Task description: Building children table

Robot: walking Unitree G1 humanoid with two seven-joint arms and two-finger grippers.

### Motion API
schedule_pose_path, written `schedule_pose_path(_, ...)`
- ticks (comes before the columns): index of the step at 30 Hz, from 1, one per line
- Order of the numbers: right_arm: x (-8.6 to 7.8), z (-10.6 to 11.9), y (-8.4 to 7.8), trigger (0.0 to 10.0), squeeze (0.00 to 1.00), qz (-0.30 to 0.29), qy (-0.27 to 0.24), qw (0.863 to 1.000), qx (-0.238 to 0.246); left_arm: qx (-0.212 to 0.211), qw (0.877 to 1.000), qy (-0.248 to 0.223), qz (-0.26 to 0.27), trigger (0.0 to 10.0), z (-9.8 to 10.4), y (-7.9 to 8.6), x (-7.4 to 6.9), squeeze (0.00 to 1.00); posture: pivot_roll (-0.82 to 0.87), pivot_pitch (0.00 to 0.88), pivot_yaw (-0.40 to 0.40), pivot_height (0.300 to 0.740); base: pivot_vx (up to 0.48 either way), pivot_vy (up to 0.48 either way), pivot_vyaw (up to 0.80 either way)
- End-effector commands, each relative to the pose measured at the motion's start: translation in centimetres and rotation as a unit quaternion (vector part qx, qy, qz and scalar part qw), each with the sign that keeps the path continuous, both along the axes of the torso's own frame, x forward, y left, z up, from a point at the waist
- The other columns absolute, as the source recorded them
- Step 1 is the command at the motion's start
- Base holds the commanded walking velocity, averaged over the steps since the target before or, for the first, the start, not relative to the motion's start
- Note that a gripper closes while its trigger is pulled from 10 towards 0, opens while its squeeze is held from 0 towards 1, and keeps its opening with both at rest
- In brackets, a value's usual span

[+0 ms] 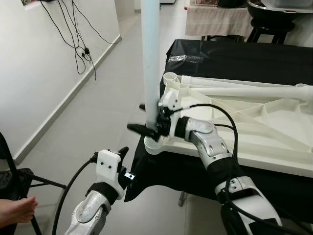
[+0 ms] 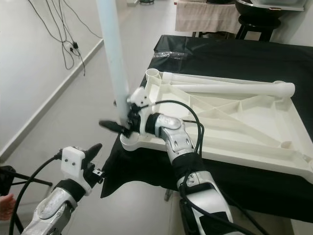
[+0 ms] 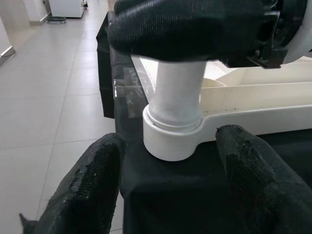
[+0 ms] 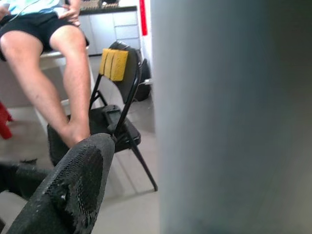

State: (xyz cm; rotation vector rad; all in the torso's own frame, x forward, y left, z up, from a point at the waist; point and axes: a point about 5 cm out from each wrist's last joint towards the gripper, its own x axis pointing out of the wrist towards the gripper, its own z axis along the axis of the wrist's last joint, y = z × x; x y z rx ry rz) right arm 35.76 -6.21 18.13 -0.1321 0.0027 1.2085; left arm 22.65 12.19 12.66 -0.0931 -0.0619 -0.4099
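On the bench (image 1: 274, 54), on top of a black cloth, the white tabletop (image 1: 254, 127) lies upside down so its leg holes face up. My right hand (image 1: 152, 128) is at the corner nearest me, at about 9 o'clock on the tabletop. Its fingers (image 4: 68, 190) are open around a tall pale leg (image 1: 150, 58). The leg stands straight up by itself in the round socket (image 3: 170, 141). From my left wrist, the leg's end sits inside the socket, with a small ring of it showing above the rim. I think it may need one more push or turn to sit tight.

My left hand (image 1: 120, 159) waits low, off the bench edge at about 7 o'clock from the socket. Its fingers (image 3: 92, 180) are spread wide and hold nothing. It points at the socket, ready to help steady it.

Another leg (image 1: 239, 90) lies flat along the far side of the tabletop, not yet stood up. A person's foot (image 1: 17, 210) rests on a black chair (image 4: 119, 117) on the floor.
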Motion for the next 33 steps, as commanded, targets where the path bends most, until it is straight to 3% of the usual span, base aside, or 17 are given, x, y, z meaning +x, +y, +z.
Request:
schedule_pose_path(1, -0.1, 0.1, 1.2, 10.0, 0.0, 0.051, 0.006, 0.998, -0.022, 0.005, 1.0, 0.009, 0.001, 10.0, -0.5, 0.1, -0.1, 0.0, 0.01, 0.081, 0.019, 0.74, 0.0, 0.0, 0.0)
schedule_pose_path(5, 0.4, 0.1, 1.3, 10.0, 0.0, 0.066, 0.03, 0.997, -0.03, 0.006, 1.0, 0.01, 0.001, 10.0, -0.5, 0.0, -0.1, 0.0, 0.02, 0.081, 0.017, 0.74, 0.0, 0.0, 0.0)
schedule_pose_path(6, 0.6, 0.3, 1.1, 0.0, 0.0, 0.07, 0.042, 0.996, -0.024, 0.005, 1.0, 0.01, 0.001, 10.0, -0.5, -0.1, -0.1, 0.0, 0.02, 0.081, 0.016, 0.74, 0.0, 0.0, 0.0)
schedule_pose_path(14, 0.9, 0.5, 0.4, 0.0, 0.0, 0.072, 0.042, 0.996, -0.018, 0.004, 1.0, 0.01, 0.001, 10.0, -0.5, -0.1, -0.2, 0.0, 0.01, 0.085, 0.015, 0.74, 0.0, 0.0, 0.0)
schedule_pose_path(16, 1.1, 0.6, -0.5, 0.0, 0.0, 0.062, 0.032, 0.997, -0.016, 0.003, 1.0, 0.009, 0.001, 10.0, -0.4, -0.2, -0.2, 0.0, 0.01, 0.085, 0.015, 0.74, 0.0, 0.0, 0.0)
schedule_pose_path(18, 0.5, -0.2, -2.8, 0.0, 0.0, 0.024, 0.005, 0.999, -0.02, 0.002, 1.0, 0.008, 0.001, 10.0, -0.3, -0.1, -0.3, 0.0, 0.0, 0.096, 0.01, 0.74, 0.0, 0.0, 0.0)
schedule_pose_path(22, 0.0, -0.6, -3.6, 0.0, 0.0, 0.01, -0.003, 1.0, -0.024, 0.002, 1.0, 0.008, 0.001, 10.0, -0.3, -0.1, -0.3, 0.0, 0.0, 0.096, 0.01, 0.74, 0.0, 0.0, 0.0)
schedule_pose_path(23, -0.9, -1.7, -3.5, 0.0, 0.0, -0.021, 0.0, 0.999, -0.033, 0.002, 1.0, 0.008, 0.001, 10.0, -0.3, 0.0, -0.4, 0.0, 0.0, 0.101, 0.006, 0.74, 0.0, 0.0, 0.0)
schedule_pose_path(24, -2.2, -3.6, -2.5, 0.0, 0.0, -0.162, 0.017, 0.986, -0.033, 0.003, 1.0, 0.009, 0.001, 10.0, -0.2, 0.2, -0.4, 0.0, -0.03, 0.113, 0.028, 0.74, 0.0, 0.0, 0.0)
schedule_pose_path(25, -3.4, -4.6, -1.7, 0.0, 0.0, -0.254, 0.019, 0.966, -0.039, 0.005, 1.0, 0.01, -0.001, 10.0, -0.3, 0.3, -0.4, 0.0, -0.02, 0.107, 0.038, 0.74, 0.0, 0.0, 0.0)
schedule_pose_path(26, -3.4, -4.6, -1.7, 0.0, 0.0, -0.254, 0.019, 0.966, -0.039, 0.005, 1.0, 0.01, -0.001, 10.0, -0.3, 0.3, -0.4, 0.0, -0.02, 0.107, 0.038, 0.74, 0.0, 0.0, 0.0)
schedule_pose_path(27, -4.2, -4.8, -0.7, 0.0, 0.0, -0.318, 0.014, 0.947, -0.041, 0.008, 1.0, 0.013, -0.005, 10.0, -0.4, 0.3, -0.4, 0.0, -0.03, 0.095, 0.034, 0.74, 0.0, 0.0, 0.0)
schedule_pose_path(31, -3.6, -4.4, -0.5, 0.0, 0.0, -0.315, 0.005, 0.948, -0.036, 0.008, 1.0, 0.013, -0.005, 10.0, -0.4, 0.3, -0.4, 0.0, -0.02, 0.095, 0.03, 0.74, 0.0, 0.0, 0.0)
schedule_pose_path(33, -2.5, -4.2, -0.3, 0.0, 0.0, -0.32, -0.001, 0.947, -0.027, 0.01, 1.0, 0.012, -0.002, 10.0, -0.4, 0.2, -0.4, 0.0, -0.01, 0.091, 0.023, 0.74, 0.0, 0.0, 0.0)
